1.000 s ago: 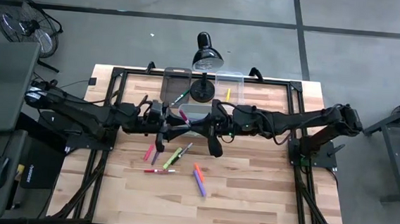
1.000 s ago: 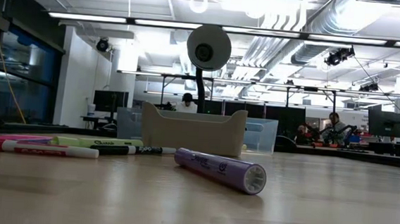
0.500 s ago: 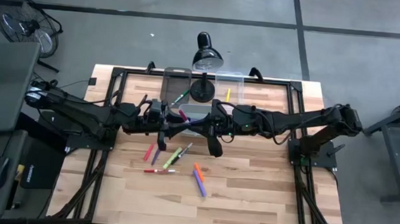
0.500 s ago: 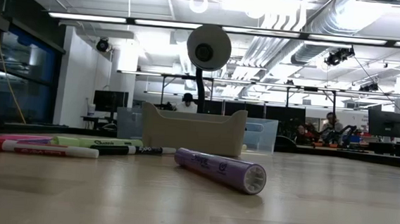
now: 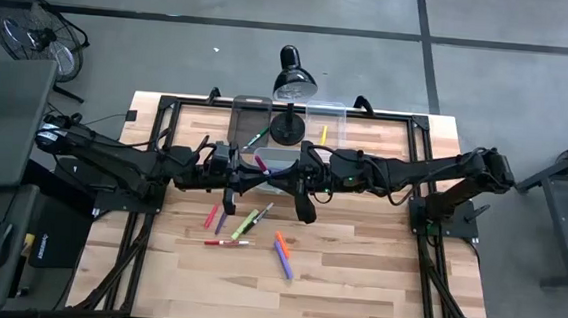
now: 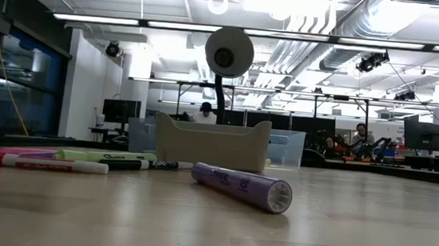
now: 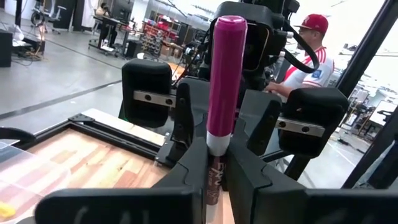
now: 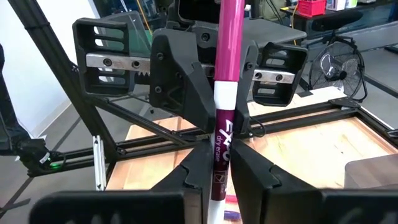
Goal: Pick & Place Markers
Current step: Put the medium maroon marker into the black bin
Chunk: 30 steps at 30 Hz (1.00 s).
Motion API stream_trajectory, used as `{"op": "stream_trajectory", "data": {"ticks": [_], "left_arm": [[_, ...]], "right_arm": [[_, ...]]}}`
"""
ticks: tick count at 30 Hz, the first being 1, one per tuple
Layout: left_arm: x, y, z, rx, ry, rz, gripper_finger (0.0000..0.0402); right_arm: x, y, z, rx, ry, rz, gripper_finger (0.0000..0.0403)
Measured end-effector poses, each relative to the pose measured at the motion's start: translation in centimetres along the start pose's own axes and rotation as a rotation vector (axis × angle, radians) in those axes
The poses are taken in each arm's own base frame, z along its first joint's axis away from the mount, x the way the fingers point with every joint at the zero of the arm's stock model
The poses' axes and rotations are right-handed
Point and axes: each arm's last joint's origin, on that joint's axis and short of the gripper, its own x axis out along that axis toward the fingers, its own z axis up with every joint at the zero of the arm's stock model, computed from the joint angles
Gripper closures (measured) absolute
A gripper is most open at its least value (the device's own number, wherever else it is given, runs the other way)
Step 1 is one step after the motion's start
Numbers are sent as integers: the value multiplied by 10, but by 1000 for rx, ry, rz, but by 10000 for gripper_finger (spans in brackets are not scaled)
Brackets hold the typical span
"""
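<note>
Now my left end effector and right end effector both clench one magenta marker. Its long axis spans between them above the counter.

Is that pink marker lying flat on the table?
No, the pink marker stands upright, clamped between the left gripper and right gripper.
</note>
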Motion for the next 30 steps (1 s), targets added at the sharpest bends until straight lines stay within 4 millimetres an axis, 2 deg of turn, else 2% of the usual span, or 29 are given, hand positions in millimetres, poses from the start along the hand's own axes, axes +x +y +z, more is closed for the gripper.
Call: {"op": "stream_trajectory", "data": {"ticks": [7, 13, 20, 25, 30], "left_arm": [[0, 0, 0, -1, 0, -1, 372], [0, 0, 0, 0, -1, 2, 371], [0, 2, 0, 31, -17, 53, 371], [2, 10, 3, 46, -24, 86, 370], [6, 25, 8, 36, -33, 108, 370]], "right_arm": [[0, 0, 0, -1, -1, 0, 319], [-4, -5, 3, 35, 11, 4, 274], [-40, -14, 11, 42, 155, -33, 231], [-72, -16, 14, 28, 250, -94, 227], [-94, -20, 8, 20, 370, -194, 226]]}}
